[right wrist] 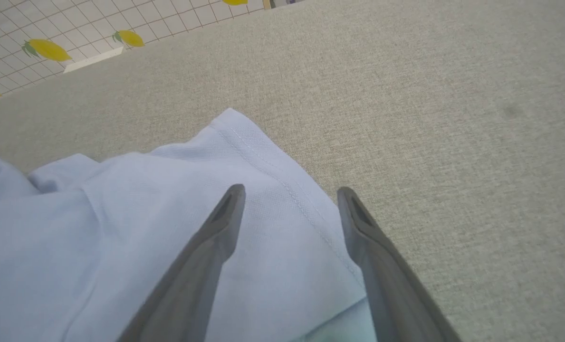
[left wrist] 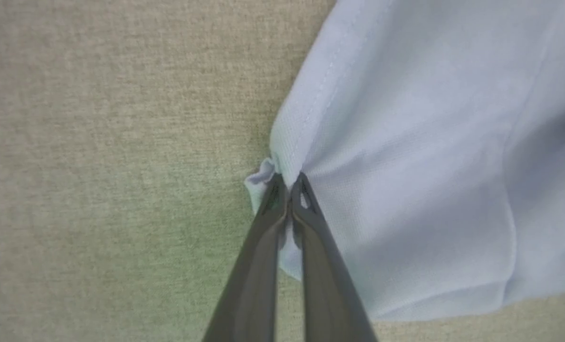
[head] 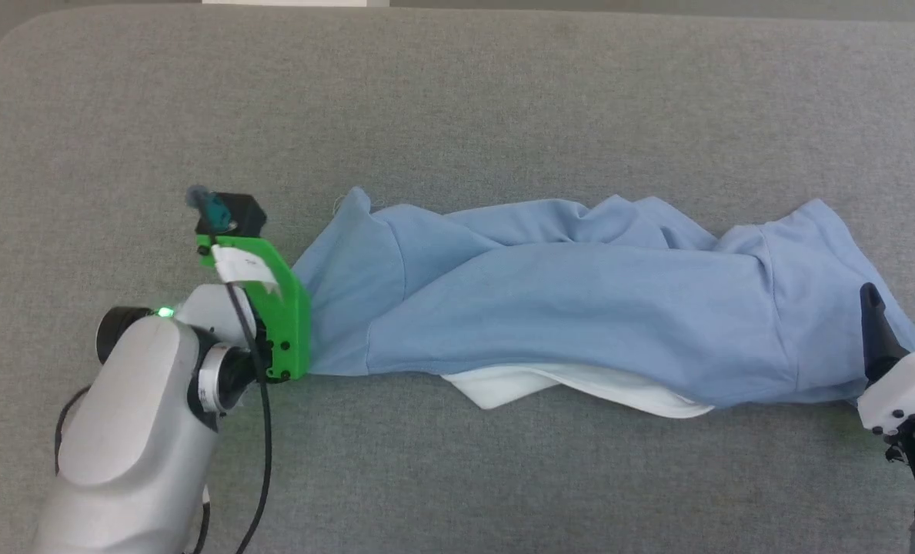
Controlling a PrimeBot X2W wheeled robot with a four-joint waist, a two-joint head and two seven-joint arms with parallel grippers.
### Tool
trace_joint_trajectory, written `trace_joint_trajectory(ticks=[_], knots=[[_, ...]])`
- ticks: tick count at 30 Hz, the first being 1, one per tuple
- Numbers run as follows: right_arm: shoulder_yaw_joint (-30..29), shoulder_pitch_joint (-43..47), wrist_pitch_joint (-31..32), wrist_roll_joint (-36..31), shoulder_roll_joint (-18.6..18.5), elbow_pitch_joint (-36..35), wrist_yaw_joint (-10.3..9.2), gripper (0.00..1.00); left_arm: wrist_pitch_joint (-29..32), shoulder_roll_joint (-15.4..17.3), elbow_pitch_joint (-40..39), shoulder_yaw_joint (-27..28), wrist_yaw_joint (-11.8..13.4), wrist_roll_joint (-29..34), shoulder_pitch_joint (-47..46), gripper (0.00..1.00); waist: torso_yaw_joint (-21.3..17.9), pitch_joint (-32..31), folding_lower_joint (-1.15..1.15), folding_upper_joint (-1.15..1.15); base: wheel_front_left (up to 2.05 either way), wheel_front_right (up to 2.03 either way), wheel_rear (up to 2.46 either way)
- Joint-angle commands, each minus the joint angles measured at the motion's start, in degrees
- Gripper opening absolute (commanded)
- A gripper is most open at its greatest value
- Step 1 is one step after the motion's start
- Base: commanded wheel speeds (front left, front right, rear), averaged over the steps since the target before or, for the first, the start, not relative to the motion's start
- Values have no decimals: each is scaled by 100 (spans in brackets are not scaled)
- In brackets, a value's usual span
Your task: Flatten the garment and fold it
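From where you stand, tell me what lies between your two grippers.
In the head view the garment, bunched, spans it all: from the left gripper, jaws shut on its edge, to the right gripper, jaws open.

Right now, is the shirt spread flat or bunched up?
Bunched, not flat. The shirt lies as a long twisted roll across the grey surface, with deep folds along its length.

The shirt [head: 580, 300] is soft, matt knit cloth with a fine pebbled texture and a stitched hem. The table [head: 457, 100] wears a coarse woven fabric — matt, slightly rough. The fingers [right wrist: 206, 247] of the right gripper [right wrist: 289, 194] look like matt plastic. The left arm [head: 134, 415] has a smooth shell with a faint sheen — its bracket [head: 284, 308] is green plastic.
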Motion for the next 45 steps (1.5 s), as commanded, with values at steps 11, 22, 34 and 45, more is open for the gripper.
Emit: trace_joint_trajectory(ticks=[11,22,34,45], knots=[[-43,-99,1132,-611,-243,-14,-8,100,-540,-77,-966,601,300,-433,530,0,-126,-65,0,0,0,0,0],[1093,-498,3319,-456,-1384,-106,-8,100,-560,-113,-1495,570,399,-468,728,0,-75,273,0,0,0,0,0],[1568,-531,4290,54,-1813,-240,-8,0,-625,-141,-1469,537,393,-507,682,0,4,415,0,0,0,0,0],[1228,-788,3584,175,-1675,-430,-8,0,-1037,-195,-1446,736,301,-677,715,0,-94,19,0,0,0,0,0]])
